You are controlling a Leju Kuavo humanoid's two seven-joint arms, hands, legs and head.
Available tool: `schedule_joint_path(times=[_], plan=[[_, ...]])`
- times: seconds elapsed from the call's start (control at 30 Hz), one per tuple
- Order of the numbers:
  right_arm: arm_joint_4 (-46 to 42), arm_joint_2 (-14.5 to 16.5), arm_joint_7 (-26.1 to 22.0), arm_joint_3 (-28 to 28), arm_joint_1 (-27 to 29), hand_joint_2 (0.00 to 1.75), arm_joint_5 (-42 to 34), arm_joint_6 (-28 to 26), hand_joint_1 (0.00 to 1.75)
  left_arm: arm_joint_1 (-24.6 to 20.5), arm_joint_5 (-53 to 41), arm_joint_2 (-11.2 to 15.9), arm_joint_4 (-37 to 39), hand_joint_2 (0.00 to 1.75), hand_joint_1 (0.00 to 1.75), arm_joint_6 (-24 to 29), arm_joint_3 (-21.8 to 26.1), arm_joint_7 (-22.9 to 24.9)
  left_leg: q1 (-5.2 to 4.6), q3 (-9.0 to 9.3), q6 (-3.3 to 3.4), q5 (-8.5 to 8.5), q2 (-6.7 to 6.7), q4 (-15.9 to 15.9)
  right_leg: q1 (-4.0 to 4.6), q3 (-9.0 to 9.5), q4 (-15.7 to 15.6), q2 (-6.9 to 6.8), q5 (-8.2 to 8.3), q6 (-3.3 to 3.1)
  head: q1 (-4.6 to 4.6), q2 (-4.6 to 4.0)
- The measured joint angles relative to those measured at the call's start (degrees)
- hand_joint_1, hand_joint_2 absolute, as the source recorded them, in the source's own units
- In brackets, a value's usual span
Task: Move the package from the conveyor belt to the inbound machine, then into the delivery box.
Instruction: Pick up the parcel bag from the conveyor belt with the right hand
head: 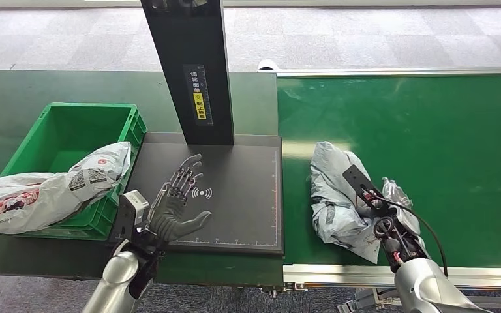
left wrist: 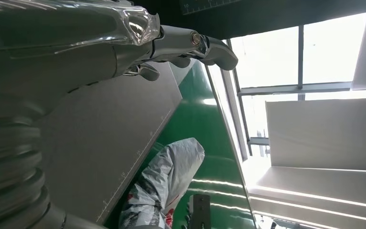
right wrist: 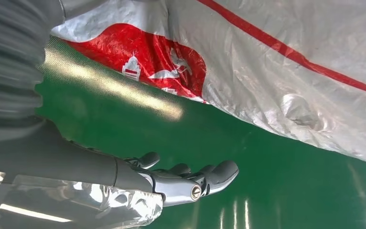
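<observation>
Left hand (head: 177, 203) up over the dark scanner plate (head: 235, 215) of the inbound machine (head: 192, 65), fingers (head: 186, 171) spread wide and pointing to 12 o'clock, thumb sticking out toward 3 o'clock. Nothing in it; cannot tell if the palm touches the plate. Same hand (left wrist: 181, 45) seen in the left wrist view, fingers apart, with nothing between them. Right hand (head: 381, 218) low at about 5 o'clock in the head view, right at the grey package (head: 336, 195) on the green conveyor belt (head: 430, 130). Black wrist parts in front of the fingers there, so cannot tell from the head view how tight the hold is. In the right wrist view, right hand (right wrist: 190, 179) held out flat over the belt (right wrist: 267, 191), fingers (right wrist: 221, 171) close together and near straight, with the package (right wrist: 290, 62), silver with red marks, just beside them. Cannot tell if the fingers touch the bag. Package crumpled, lying on the belt just past the plate's edge at 3 o'clock from the left hand. Also seen in the left wrist view as a grey bag (left wrist: 169, 179) on the belt beside the plate. Green delivery box (head: 72, 140) at 9 o'clock from the plate, on the dark green surface (head: 13, 98). Another grey bag with red print (head: 52, 189) half in the box, hanging out over its near rim.
</observation>
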Motion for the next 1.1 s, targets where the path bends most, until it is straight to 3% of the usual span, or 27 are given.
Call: schedule_joint_path(times=[0.17, 0.3, 0.37, 0.73, 1.1], plan=[[0.26, 0.52, -1.12, -0.48, -0.52, 1.75, 0.57, 2.71, 0.06, 0.02, -0.01, 0.0, 0.0, 1.75, 0.0, 0.04, 0.03, 0.0, 0.0, 0.01, 0.0, 0.0, 0.01, 0.0, 0.0, 0.01, 0.0, 0.0, 0.0, 0.0, 0.01, 0.0], [0.47, 0.87, -2.58, -0.54, -0.93, 1.75, 1.06, 5.76, 1.55, 0.03, -0.07, 0.0, 0.01, 1.75, 0.0, 0.14, 0.06, -0.01, 0.0, 0.01, 0.0, 0.0, 0.01, 0.0, 0.0, 0.01, 0.0, 0.0, 0.0, 0.0, 0.01, 0.0], [0.58, 1.11, -4.31, -0.56, -0.95, 1.75, 1.2, 6.27, 1.72, 0.06, -0.1, 0.0, 0.03, 1.75, 0.0, 0.32, 0.13, -0.04, 0.0, 0.01, 0.0, 0.0, 0.02, 0.0, 0.0, 0.01, 0.0, 0.01, 0.0, 0.0, 0.0, 0.01], [0.6, 2.31, -11.17, -1.86, -1.2, 1.75, 0.81, 3.4, 1.75, 1.07, -0.1, 0.0, -0.84, 1.75, 0.0, 0.44, 1.03, -0.2, 0.0, 0.0, 0.0, 0.0, -0.03, 0.0, 0.0, 0.01, 0.0, -0.01, 0.0, 0.0, 0.01, 0.0], [0.22, 3.19, -13.96, -2.92, -1.26, 1.75, 0.03, 2.57, 1.75, 1.15, 0.04, 0.01, -0.87, 1.75, 0.0, 0.46, 1.3, -0.61, 0.0, -0.02, 0.0, 0.0, -0.03, 0.0, 0.0, 0.0, 0.0, -0.01, 0.0, 0.0, 0.01, -0.01]])
